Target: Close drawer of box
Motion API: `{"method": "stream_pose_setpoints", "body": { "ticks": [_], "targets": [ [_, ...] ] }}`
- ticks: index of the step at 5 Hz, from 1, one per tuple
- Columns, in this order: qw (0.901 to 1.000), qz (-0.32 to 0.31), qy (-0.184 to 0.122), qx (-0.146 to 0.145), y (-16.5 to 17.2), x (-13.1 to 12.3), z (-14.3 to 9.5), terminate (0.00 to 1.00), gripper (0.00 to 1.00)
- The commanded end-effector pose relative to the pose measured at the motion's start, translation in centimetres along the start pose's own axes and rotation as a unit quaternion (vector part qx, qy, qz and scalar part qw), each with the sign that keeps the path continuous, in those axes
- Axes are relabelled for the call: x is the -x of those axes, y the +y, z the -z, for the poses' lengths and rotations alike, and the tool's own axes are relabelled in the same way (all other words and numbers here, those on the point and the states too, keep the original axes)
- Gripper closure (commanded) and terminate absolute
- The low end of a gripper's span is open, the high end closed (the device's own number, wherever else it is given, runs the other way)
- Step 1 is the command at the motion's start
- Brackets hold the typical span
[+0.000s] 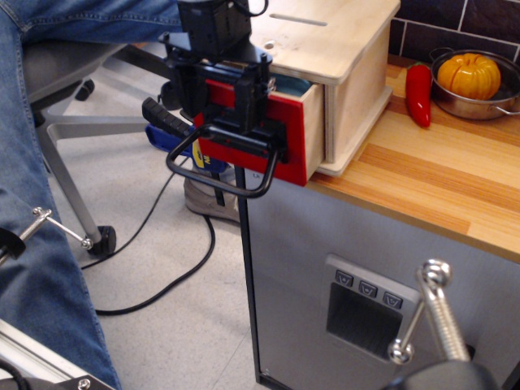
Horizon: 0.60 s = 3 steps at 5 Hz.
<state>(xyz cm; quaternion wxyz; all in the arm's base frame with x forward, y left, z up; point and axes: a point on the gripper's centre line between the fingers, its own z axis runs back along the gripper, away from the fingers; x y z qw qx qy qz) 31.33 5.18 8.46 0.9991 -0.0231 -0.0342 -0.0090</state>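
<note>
The pale plywood box (341, 41) stands on the wooden counter, with a slot and a small round hole in its flat top. Its drawer (288, 138) has a glossy red front and sticks out only a little at the box's left end. The black loop handle (219, 179) hangs below the red front. My black gripper (234, 110) presses against the red front above the handle. Its two fingers (262, 101) stand apart with red panel showing between them, holding nothing. A sliver of a teal bowl (275, 82) shows inside the drawer.
A red pepper (419, 93) and a metal bowl with a small pumpkin (471, 77) sit on the counter (439, 187) right of the box. A grey cabinet (325, 268) stands below. An office chair (73, 106), floor cables, a person's jeans and a metal clamp (431, 317) are nearby.
</note>
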Motion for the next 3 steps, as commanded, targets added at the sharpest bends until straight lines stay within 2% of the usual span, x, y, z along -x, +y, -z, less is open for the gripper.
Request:
{"method": "stream_pose_setpoints", "body": {
  "ticks": [1, 2, 3],
  "targets": [
    [0.9994, 0.013, -0.032, -0.008, 0.31, -3.34, -1.52, 0.0, 0.0],
    [0.9998, 0.011, -0.013, -0.004, 0.55, -3.95, -1.8, 0.0, 0.0],
    [0.9995, 0.017, -0.026, -0.008, 0.44, -3.46, -1.71, 1.0, 0.0]
  ]
}}
